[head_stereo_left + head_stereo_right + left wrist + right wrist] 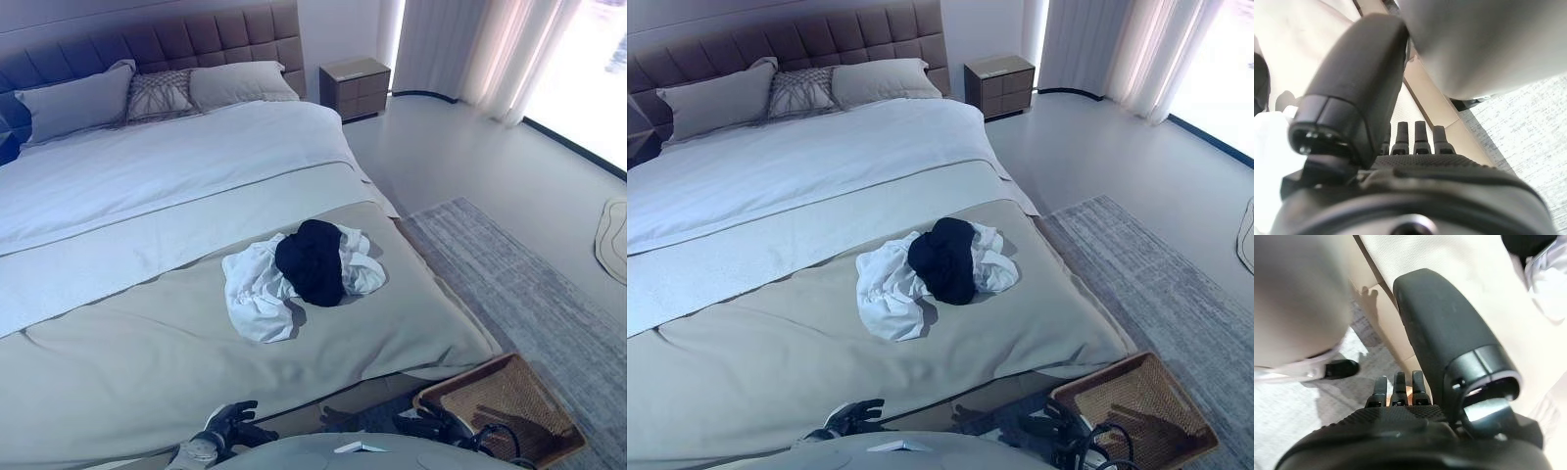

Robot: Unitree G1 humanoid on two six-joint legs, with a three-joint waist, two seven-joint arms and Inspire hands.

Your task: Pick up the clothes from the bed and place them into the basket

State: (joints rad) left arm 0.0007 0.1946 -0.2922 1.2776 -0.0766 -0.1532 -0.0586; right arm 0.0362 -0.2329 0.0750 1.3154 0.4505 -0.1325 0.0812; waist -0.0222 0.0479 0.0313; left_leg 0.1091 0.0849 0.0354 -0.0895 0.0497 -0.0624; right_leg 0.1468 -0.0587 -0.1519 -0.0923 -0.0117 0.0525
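Note:
A white garment [257,289] lies crumpled on the beige cover near the foot of the bed [147,362], with a black garment [312,259] heaped on top of it. A brown wicker basket [505,403] stands on the floor at the bed's near right corner. My left hand [230,424] hangs low at the bed's foot edge, fingers straight and empty. My right hand [431,424] hangs beside the basket's near rim, fingers also straight and holding nothing. Both hands are well short of the clothes.
Pillows [157,93] line the padded headboard at the far end. A nightstand [355,86] stands right of the bed. A grey rug [529,294] covers the floor to the right, and curtains [470,49] hang at the back.

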